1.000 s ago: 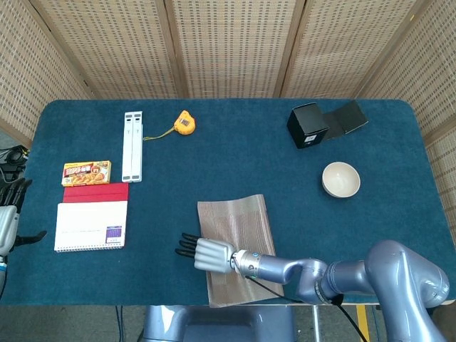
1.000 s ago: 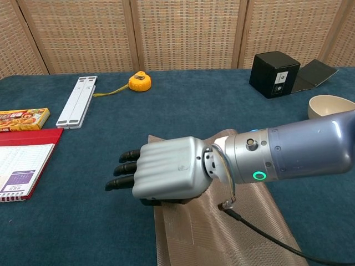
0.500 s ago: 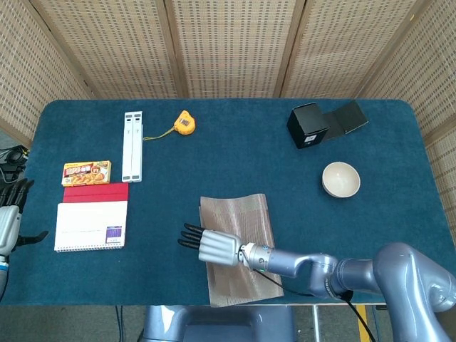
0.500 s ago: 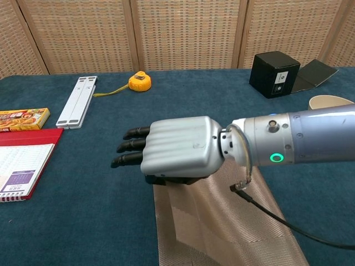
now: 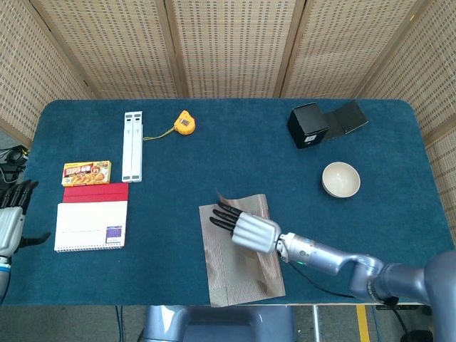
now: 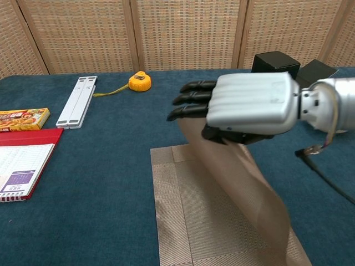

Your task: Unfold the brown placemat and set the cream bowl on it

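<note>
The brown placemat (image 5: pixel 235 267) lies at the table's near edge, near the middle, with its lower layer flat (image 6: pixel 188 221). My right hand (image 5: pixel 249 226) pinches the upper layer's free edge and holds it raised above the mat, so the flap (image 6: pixel 249 188) slopes up toward the hand (image 6: pixel 249 108). The cream bowl (image 5: pixel 340 179) stands upright on the blue cloth to the right, well apart from the mat; the chest view hides it behind my arm. My left hand (image 5: pixel 11 217) hangs off the table's left edge, fingers spread, holding nothing.
A black box (image 5: pixel 308 125) with an open lid sits at the back right. A yellow tape measure (image 5: pixel 184 124) and a white folded stand (image 5: pixel 132 146) lie at the back left. A snack box (image 5: pixel 86 173) and a red-backed notebook (image 5: pixel 91 225) lie at the left.
My right hand has risen and swung right and away from me, carrying the mat's upper layer with it. The fold has opened and the lower layer now shows. The left hand stayed put.
</note>
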Controlling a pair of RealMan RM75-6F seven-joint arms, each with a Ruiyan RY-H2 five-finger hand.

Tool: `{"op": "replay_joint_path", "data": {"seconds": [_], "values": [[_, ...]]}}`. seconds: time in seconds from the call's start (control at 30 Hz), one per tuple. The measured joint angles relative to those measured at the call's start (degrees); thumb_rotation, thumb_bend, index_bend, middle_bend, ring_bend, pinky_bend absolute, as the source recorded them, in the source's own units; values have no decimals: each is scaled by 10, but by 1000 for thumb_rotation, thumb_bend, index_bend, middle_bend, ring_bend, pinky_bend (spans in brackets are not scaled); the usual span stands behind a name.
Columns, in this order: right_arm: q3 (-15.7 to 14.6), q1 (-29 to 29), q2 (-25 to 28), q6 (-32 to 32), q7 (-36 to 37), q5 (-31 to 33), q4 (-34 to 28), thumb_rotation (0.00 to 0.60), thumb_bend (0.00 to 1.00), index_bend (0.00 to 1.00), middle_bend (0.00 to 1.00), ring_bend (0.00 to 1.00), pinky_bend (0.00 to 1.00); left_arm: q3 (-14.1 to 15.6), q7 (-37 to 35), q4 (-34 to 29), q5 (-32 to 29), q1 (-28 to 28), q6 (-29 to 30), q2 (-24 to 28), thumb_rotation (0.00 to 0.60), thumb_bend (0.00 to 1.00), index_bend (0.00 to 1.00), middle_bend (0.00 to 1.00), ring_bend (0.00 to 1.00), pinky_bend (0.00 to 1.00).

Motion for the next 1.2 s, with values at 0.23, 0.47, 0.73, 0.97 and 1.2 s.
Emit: {"op": "replay_joint_path", "data": {"seconds": [0.23, 0.47, 0.73, 0.97, 1.2], "values": [[-19, -71, 64, 68, 8, -2, -10, 600, 461, 962, 163, 0, 73, 6, 3, -8, 19, 4, 13, 0, 600, 0, 0, 0, 0, 0], [-38, -142, 83, 125, 44, -1, 22, 600, 461, 962, 161, 0, 75, 16, -1, -16, 47, 14, 33, 3, 600, 0, 0, 0, 0, 0], [-51, -209, 73, 162, 94, 2, 120, 600, 461, 962, 160, 0, 78, 24, -6, -23, 71, 25, 53, 6, 600, 0, 0, 0, 0, 0], [-59, -255, 52, 178, 149, 5, 210, 600, 461, 957, 153, 0, 80, 27, -8, -26, 82, 30, 61, 7, 600, 0, 0, 0, 0, 0], [-64, -277, 39, 181, 121, -13, 245, 600, 0, 4, 0, 0, 0, 27, -9, -28, 85, 32, 64, 8, 600, 0, 0, 0, 0, 0]]}}
